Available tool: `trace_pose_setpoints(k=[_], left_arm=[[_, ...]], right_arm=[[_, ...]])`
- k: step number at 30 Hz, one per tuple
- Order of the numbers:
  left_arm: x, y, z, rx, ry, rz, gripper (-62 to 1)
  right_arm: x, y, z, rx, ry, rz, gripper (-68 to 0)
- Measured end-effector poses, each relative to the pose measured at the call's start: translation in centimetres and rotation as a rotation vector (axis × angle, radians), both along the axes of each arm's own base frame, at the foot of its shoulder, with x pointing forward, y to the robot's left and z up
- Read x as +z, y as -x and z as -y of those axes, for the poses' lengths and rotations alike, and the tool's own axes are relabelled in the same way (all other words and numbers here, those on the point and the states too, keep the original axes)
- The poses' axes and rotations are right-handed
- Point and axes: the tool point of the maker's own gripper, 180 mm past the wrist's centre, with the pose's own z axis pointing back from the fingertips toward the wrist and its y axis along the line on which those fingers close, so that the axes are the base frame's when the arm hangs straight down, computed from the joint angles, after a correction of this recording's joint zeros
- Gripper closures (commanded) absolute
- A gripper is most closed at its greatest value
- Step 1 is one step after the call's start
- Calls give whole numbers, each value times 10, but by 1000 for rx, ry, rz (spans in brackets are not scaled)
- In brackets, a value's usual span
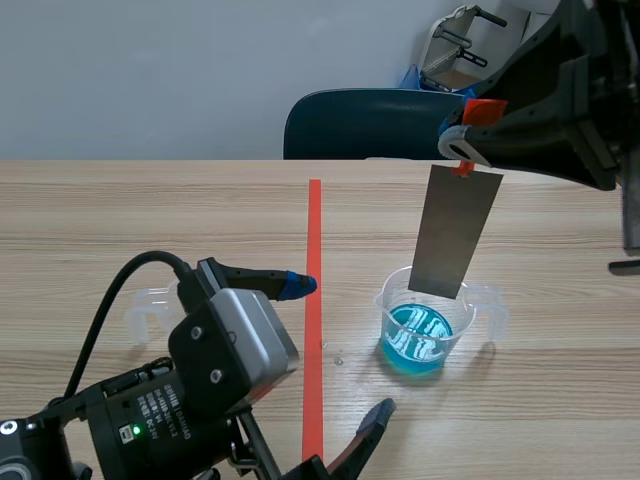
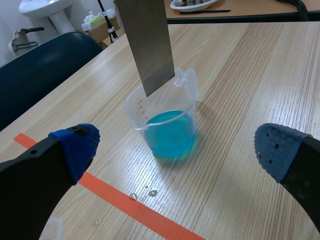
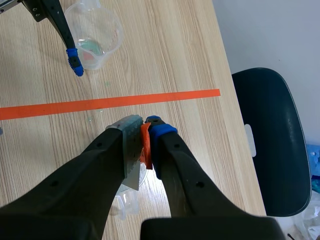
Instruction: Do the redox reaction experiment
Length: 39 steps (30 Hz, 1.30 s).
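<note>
Strip hangs vertical, top pinched in right tool, bottom at mouth of cup; left tool wide; second cup seen whole only in right wrist view.

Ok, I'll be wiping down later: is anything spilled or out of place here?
A few small droplets lie on the table beside the orange-red tape line, near the beaker of blue liquid. The beaker stands upright, and the metal strip hangs over it from the right gripper.

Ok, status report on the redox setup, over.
Left gripper open, low beside the beaker. Right gripper shut on the metal strip, hanging over the beaker, above the blue liquid. Path down looks clear.
</note>
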Motion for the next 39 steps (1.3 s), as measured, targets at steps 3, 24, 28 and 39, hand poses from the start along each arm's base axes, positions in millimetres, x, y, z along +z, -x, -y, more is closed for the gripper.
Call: trace_pose_setpoints(k=[3, 24, 28, 39], left_arm=[[0, 0, 0, 0, 0, 0, -623], [0, 0, 0, 0, 0, 0, -623], [0, 0, 0, 0, 0, 0, -623], [0, 0, 0, 0, 0, 0, -623]], right_arm=[[0, 0, 0, 0, 0, 0, -6], [-10, 4, -1, 13, 6, 2, -6], [-23, 0, 1, -12, -3, -12, -6], [-53, -18, 11, -80, -25, -62, -6]])
